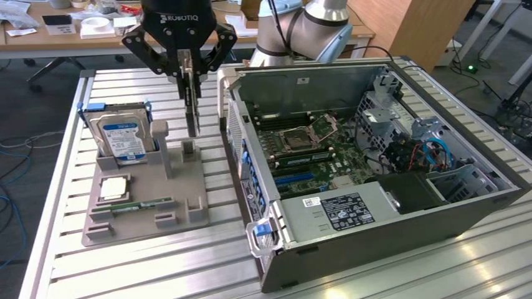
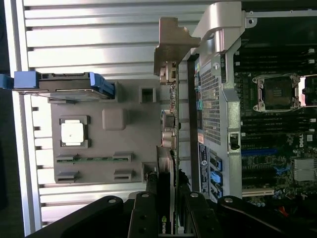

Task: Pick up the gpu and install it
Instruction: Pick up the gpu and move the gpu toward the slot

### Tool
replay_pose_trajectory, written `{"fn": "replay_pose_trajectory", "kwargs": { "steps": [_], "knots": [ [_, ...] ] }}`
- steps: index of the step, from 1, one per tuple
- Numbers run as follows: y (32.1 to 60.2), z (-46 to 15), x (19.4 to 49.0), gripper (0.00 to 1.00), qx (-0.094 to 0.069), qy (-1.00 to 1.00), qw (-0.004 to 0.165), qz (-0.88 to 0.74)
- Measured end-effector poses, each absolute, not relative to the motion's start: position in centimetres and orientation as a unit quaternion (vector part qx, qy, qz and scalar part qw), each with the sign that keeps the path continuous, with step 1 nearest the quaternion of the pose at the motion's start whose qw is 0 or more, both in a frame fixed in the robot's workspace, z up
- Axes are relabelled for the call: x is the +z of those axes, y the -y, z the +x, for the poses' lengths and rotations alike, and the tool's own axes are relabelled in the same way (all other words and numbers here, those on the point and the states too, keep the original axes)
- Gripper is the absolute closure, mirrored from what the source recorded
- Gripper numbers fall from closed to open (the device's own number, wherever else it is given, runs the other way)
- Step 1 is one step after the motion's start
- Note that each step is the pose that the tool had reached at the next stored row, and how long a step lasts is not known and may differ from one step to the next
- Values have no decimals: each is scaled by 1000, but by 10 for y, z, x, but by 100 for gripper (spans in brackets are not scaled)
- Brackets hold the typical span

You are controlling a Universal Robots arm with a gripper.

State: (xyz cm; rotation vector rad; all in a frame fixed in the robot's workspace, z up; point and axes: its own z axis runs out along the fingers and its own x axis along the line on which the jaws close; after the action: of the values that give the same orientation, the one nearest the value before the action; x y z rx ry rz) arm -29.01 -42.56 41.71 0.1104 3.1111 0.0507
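The gpu (image 1: 193, 103) hangs upright, edge-on, a thin dark card. My gripper (image 1: 190, 67) is partly open around its top edge. Its lower end hangs well above the grey parts holder (image 1: 179, 187), left of the open computer case (image 1: 399, 205) in the exterior view. In the wrist view the gpu (image 2: 169, 124) runs away from my fingers (image 2: 144, 218), with its silver end bracket (image 2: 171, 47) at the far end, close beside the case's perforated rear wall (image 2: 210, 99). The motherboard (image 1: 308, 146) lies exposed inside the case.
On the grey holder stand a silver hard drive with a blue-white label (image 1: 123, 134), a square processor (image 1: 113, 187) and a narrow green memory stick (image 1: 143, 204). The slatted metal table (image 1: 149, 268) carries everything. Desks with clutter stand behind.
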Motion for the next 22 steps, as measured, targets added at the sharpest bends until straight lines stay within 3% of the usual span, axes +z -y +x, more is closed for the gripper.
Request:
{"fn": "replay_pose_trajectory", "kwargs": {
  "steps": [22],
  "knots": [
    [426,-252,417,74,17,-999,14,35]
  ]
}}
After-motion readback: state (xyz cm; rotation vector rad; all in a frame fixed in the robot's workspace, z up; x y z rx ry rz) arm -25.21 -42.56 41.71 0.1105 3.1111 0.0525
